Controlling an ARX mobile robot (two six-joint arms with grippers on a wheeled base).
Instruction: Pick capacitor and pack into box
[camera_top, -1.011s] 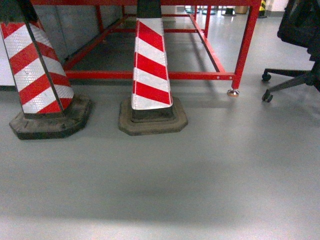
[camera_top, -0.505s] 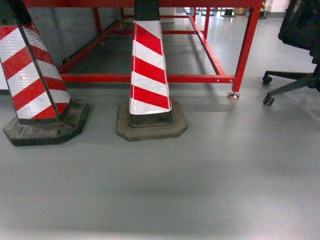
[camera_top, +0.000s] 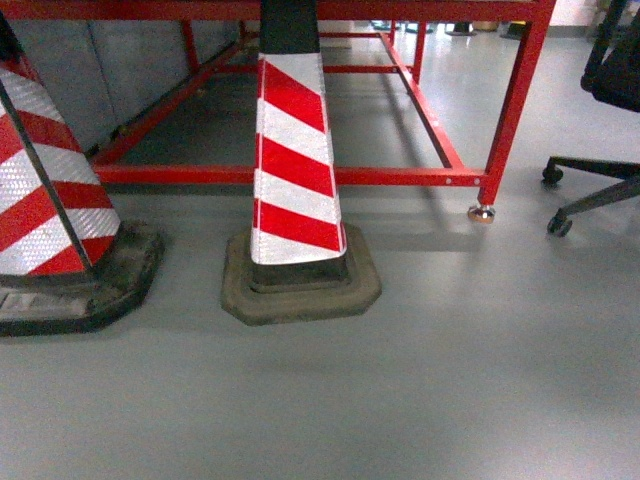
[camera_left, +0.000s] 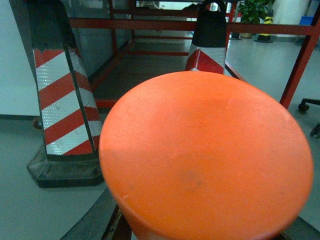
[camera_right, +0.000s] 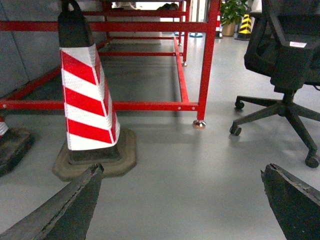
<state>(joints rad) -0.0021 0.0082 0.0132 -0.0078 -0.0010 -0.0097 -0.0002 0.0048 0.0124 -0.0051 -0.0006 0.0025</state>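
Observation:
A big round orange capacitor (camera_left: 205, 155) fills most of the left wrist view, its flat end facing the camera. It sits between the dark fingers (camera_left: 97, 220) of my left gripper (camera_left: 205, 232), which is shut on it; the fingertips are hidden behind it. My right gripper (camera_right: 181, 172) hangs open over bare grey floor, with nothing between its two dark fingers (camera_right: 75, 200). The box is out of view. Neither gripper shows in the head view.
Two red-and-white striped traffic cones on black rubber bases stand ahead, one in the middle (camera_top: 295, 170) and one at the left (camera_top: 45, 200). Behind them is a red steel frame (camera_top: 300, 175) on feet. A black office chair (camera_right: 287, 60) stands at the right.
The head view has closed in on the cones: the middle cone looks larger and lower, the left cone has slid toward the left edge, and the chair has shifted right.

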